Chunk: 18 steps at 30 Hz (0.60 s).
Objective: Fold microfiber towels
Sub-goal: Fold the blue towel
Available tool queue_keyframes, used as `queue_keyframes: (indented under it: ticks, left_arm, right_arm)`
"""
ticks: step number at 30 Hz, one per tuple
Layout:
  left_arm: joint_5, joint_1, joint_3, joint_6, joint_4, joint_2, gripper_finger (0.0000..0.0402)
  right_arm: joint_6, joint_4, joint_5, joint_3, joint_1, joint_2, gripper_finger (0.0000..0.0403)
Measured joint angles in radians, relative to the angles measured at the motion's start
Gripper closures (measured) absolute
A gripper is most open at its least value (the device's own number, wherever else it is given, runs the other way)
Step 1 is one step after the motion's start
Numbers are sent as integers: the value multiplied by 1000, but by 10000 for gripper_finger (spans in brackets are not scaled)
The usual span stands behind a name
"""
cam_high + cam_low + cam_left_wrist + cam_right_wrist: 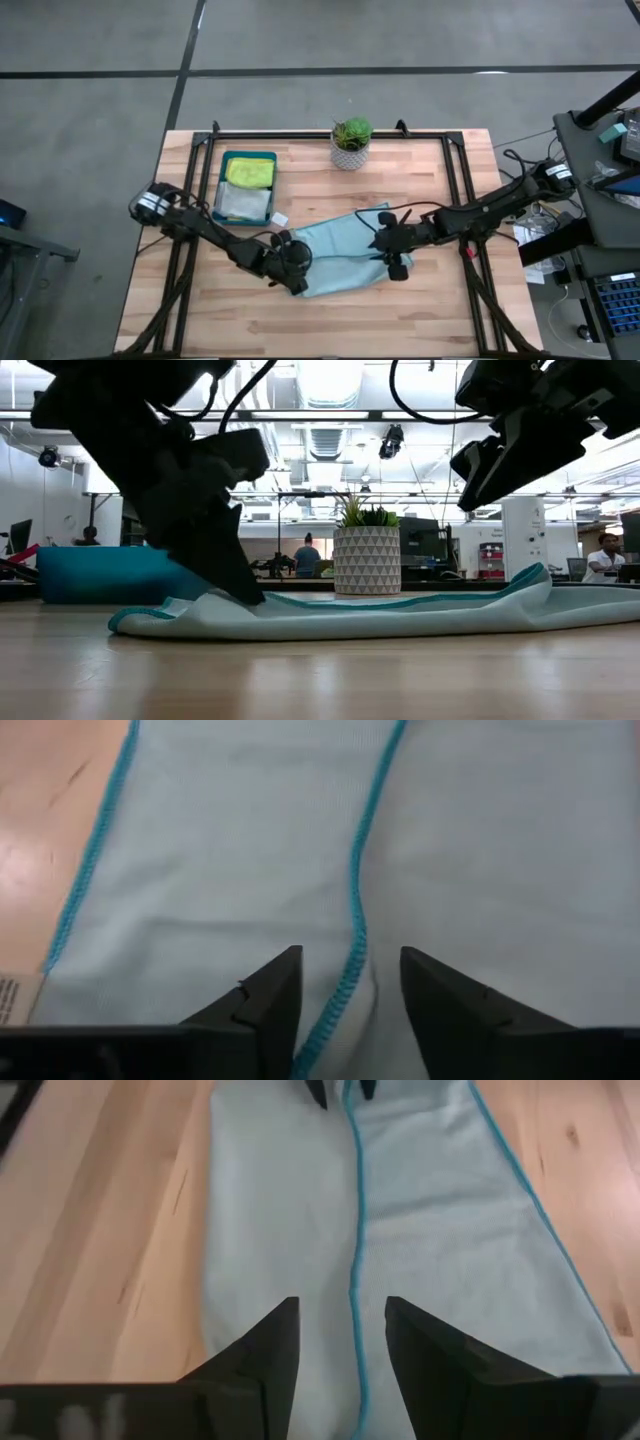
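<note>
A light teal towel (345, 255) lies folded in two on the table's middle, its darker stitched edges running along its length (352, 1230). Its white tag (10, 995) sticks out at the left end. My left gripper (350, 1010) is open and down at the towel's left end (250, 595). My right gripper (340, 1350) is open too and hangs above the towel's right end (480, 480), clear of it, with the stitched edge below the gap between its fingers. My left gripper comes down slanting from the table's left, and its fingertips (248, 592) meet the towel's upper layer near the left end. One open finger stands on either side of the stitched edge (352, 970). The towel lies flat on the table.
A dark teal tray (222, 175) at the back left holds a lime-yellow towel (250, 172) and a pale grey towel (240, 203). A potted plant (350, 140) stands at the table's far middle. Bare wood lies along the near edge.
</note>
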Motion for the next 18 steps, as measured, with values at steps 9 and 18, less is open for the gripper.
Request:
queue_keyframes:
  ticks: [9, 18]
  left_arm:
    - [47, -5, 33, 3, -2, -6, 389]
    - [47, -10, 98, 41, -8, -7, 400]
  right_arm:
    - [26, 180, -1, -1, 0, 141, 248]
    - [-24, 324, 0, 77, 0, 361, 211]
